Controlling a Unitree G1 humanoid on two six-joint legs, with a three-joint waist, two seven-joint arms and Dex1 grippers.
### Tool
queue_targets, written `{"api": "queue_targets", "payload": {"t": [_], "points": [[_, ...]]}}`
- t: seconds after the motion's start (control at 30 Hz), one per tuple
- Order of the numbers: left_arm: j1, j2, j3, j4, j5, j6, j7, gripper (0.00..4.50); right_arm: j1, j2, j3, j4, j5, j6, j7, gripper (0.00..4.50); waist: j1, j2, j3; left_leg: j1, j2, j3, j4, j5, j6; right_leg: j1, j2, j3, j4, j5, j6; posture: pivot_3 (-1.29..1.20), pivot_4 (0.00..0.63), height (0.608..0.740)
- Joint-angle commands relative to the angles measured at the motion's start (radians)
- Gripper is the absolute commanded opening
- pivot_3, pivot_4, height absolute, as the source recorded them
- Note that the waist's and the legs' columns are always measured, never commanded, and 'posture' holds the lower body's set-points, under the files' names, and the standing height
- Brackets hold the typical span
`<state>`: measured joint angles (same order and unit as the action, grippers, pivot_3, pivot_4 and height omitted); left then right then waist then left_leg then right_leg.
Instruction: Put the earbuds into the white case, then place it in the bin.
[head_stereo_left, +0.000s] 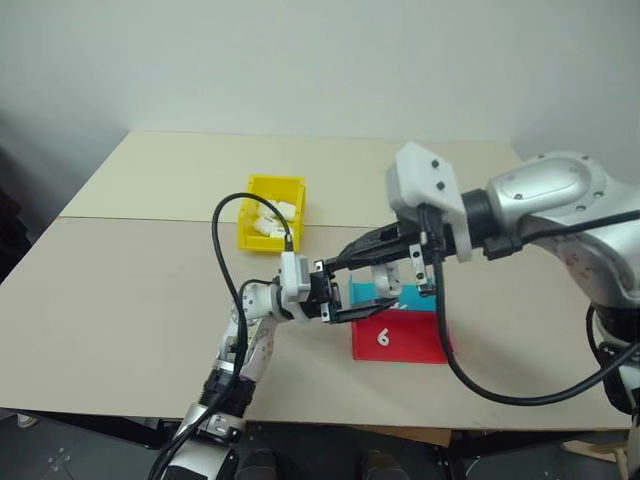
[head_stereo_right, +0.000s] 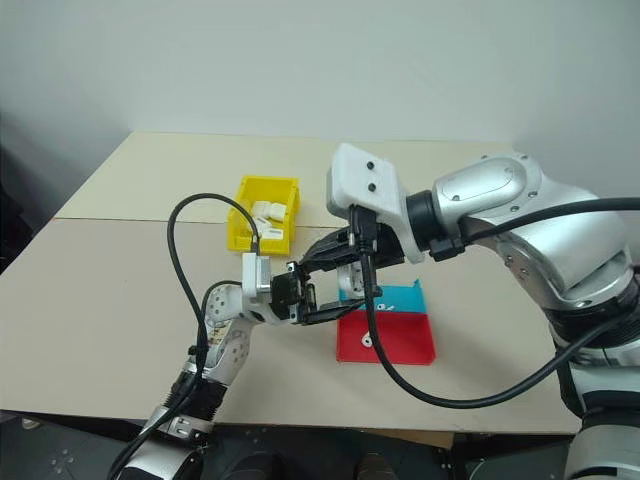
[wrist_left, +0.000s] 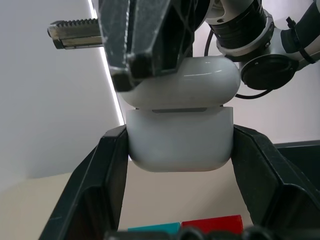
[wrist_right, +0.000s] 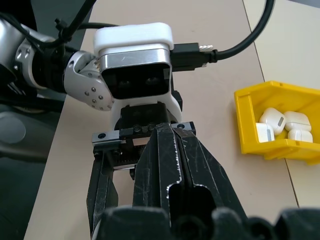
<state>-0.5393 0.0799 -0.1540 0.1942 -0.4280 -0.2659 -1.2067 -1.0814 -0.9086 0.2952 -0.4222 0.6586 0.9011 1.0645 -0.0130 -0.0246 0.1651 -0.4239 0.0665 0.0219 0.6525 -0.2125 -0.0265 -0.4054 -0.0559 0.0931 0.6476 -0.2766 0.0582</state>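
A: Where is the white case (wrist_left: 180, 135) sitting now?

B: The left gripper (head_stereo_left: 335, 290) is holding it above the table (head_stereo_left: 130, 290), near the red tray (head_stereo_left: 400, 338) and on the side of that tray toward the robot's left. The two black fingers (wrist_left: 107, 180) are clamping the lower half of the case, one on each side. The lid is resting on the body, with a thin seam between them.

A: And the right gripper (wrist_right: 172, 165) — what is it doing?

B: Its fingers are pressed together, with no gap between them. The tips are lying on the lid of the case, on the upper corner, so the two grippers are meeting just beside the red tray.

A: Is the bin (head_stereo_left: 270, 212) near them?

B: The yellow bin is standing farther back on the table than the red tray, toward the robot's left, well apart from both grippers. Several other white cases (wrist_right: 285, 125) are lying inside it. A blue tray (head_stereo_right: 395, 297) is touching the far edge of the red tray.

A: Are the earbuds showing?

B: I cannot tell where they are.
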Motion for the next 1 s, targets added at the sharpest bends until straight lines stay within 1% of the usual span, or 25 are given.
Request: {"api": "queue_targets", "payload": {"t": [0.03,0.23,0.37,0.47,0.53,0.57,0.63,0.7,0.77,0.8,0.9,0.97,1.0], "points": [[-0.013,-0.002,0.014,-0.035,-0.024,-0.032,-0.002,2.79,0.012,-0.027,-0.024,-0.008,-0.045,-0.030,0.033,0.02,-0.001,0.000,0.000,0.000,0.000,0.000,0.000,0.000,0.000,0.000,0.000,0.000,0.000,0.000,0.000,0.00,0.150,0.740],[-0.005,0.000,0.021,-0.039,-0.038,-0.030,-0.009,2.79,0.038,-0.062,-0.061,-0.005,-0.077,-0.060,0.075,0.02,0.000,0.000,0.000,0.000,0.000,0.000,0.001,0.000,0.000,0.000,0.000,0.000,0.000,0.000,0.000,0.00,0.150,0.740],[-0.004,-0.006,0.020,-0.034,-0.033,-0.035,-0.006,2.79,0.030,-0.034,-0.127,0.009,-0.049,-0.061,0.057,0.02,-0.001,0.000,0.000,0.000,0.000,0.000,0.001,0.000,0.000,0.000,0.000,0.000,0.000,0.000,0.000,0.00,0.150,0.740],[0.000,-0.006,0.025,-0.032,-0.031,-0.042,0.003,2.79,-0.005,0.022,-0.236,0.048,0.012,-0.052,0.011,0.02,-0.002,0.000,0.000,0.000,0.000,0.000,0.001,0.000,0.000,0.000,0.000,0.000,0.001,0.000,0.000,0.00,0.150,0.740],[0.006,-0.004,0.040,-0.045,-0.028,-0.050,0.028,2.79,-0.012,0.053,-0.332,0.072,0.054,-0.057,-0.033,0.02,0.000,0.000,0.000,0.000,0.000,0.000,0.001,0.000,0.000,0.000,0.000,0.000,0.001,0.000,0.000,0.00,0.150,0.740],[0.006,-0.007,0.055,-0.061,-0.017,-0.054,0.069,2.79,-0.010,0.069,-0.388,0.084,0.078,-0.054,-0.067,0.02,0.001,0.000,0.000,0.000,0.000,0.000,0.001,0.000,0.000,0.000,0.000,0.000,0.001,0.000,0.000,0.00,0.150,0.740],[-0.010,-0.011,0.091,-0.125,0.042,-0.005,0.234,2.79,0.022,0.094,-0.495,0.090,0.117,-0.045,-0.144,0.02,0.002,0.000,0.000,0.000,0.000,0.000,0.001,0.000,0.000,0.001,0.000,0.000,0.000,0.000,0.000,0.00,0.150,0.740],[-0.051,-0.017,0.128,-0.205,0.128,0.130,0.467,2.79,0.093,0.099,-0.575,0.067,0.141,-0.031,-0.204,0.02,0.008,0.000,0.000,0.000,0.000,-0.001,0.001,0.000,0.001,0.001,-0.001,-0.001,0.000,0.000,0.000,0.00,0.150,0.740],[-0.109,-0.008,0.164,-0.248,0.176,0.267,0.635,2.79,0.172,0.115,-0.641,0.029,0.182,-0.001,-0.277,0.02,0.015,-0.001,0.000,-0.001,0.000,-0.003,0.003,-0.001,0.001,0.003,-0.001,-0.003,0.000,0.001,0.001,0.00,0.150,0.740],[-0.134,0.007,0.176,-0.257,0.197,0.325,0.688,2.79,0.199,0.128,-0.672,0.016,0.222,0.028,-0.321,0.02,0.016,-0.001,0.000,-0.001,0.000,-0.003,0.005,-0.001,0.002,0.003,-0.001,-0.003,0.001,0.001,0.001,0.00,0.150,0.740],[-0.224,0.057,0.207,-0.201,0.290,0.465,0.848,2.79,0.322,0.194,-0.762,-0.070,0.338,0.047,-0.438,0.02,0.016,0.000,0.000,-0.001,-0.001,-0.003,0.006,-0.001,0.002,0.003,-0.001,-0.002,0.002,0.001,0.002,0.00,0.150,0.740],[-0.266,0.079,0.200,-0.127,0.358,0.461,0.922,2.79,0.392,0.215,-0.774,-0.123,0.366,0.032,-0.476,0.02,0.013,0.001,-0.001,-0.001,-0.001,-0.004,0.006,-0.002,0.003,0.003,0.000,-0.002,0.002,0.001,0.002,0.00,0.150,0.740],[-0.294,0.083,0.192,-0.066,0.405,0.483,0.985,2.79,0.426,0.220,-0.765,-0.142,0.365,0.028,-0.491,0.02,0.013,0.001,-0.001,0.000,-0.001,-0.004,0.005,-0.002,0.003,0.003,0.000,-0.002,0.002,0.001,0.002,0.00,0.150,0.740]]}}
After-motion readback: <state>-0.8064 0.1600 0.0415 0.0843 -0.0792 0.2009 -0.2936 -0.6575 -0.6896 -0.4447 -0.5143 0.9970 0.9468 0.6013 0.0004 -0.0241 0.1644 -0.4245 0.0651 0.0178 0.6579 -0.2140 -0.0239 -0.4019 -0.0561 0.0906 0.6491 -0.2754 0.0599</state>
